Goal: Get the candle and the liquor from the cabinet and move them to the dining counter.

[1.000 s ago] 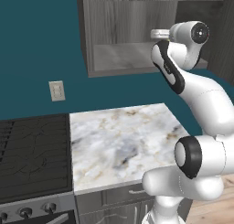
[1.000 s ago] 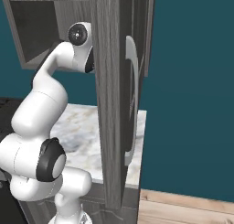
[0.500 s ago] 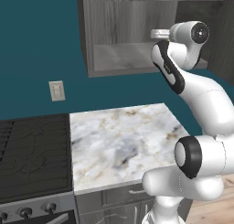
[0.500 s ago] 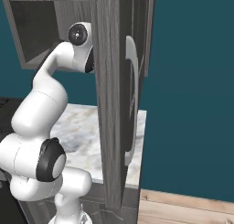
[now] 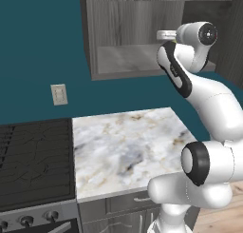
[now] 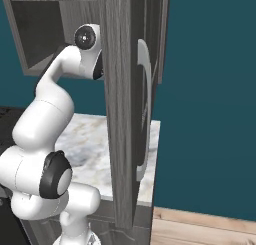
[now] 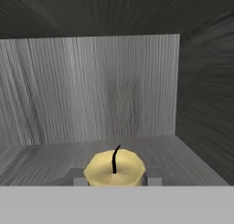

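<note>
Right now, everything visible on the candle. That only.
The candle shows in the hand view from above and behind: a pale-yellow, waxy-looking stick with a faceted, roughly octagonal top and a thin black curved wick, unlit. It stands upright inside the cabinet, clear of its right wall, back panel well behind it. Small grey pieces, apparently the jaws, sit tight on both its sides; actual contact is not clear. Its lower body and holder are hidden.

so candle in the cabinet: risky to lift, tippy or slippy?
The candle looks stubby and faceted, so a side grip should seat, though wax may dent. Its top looks level, so it seems upright. With the fingertips flanking it low, tipping looks unlikely.
</note>
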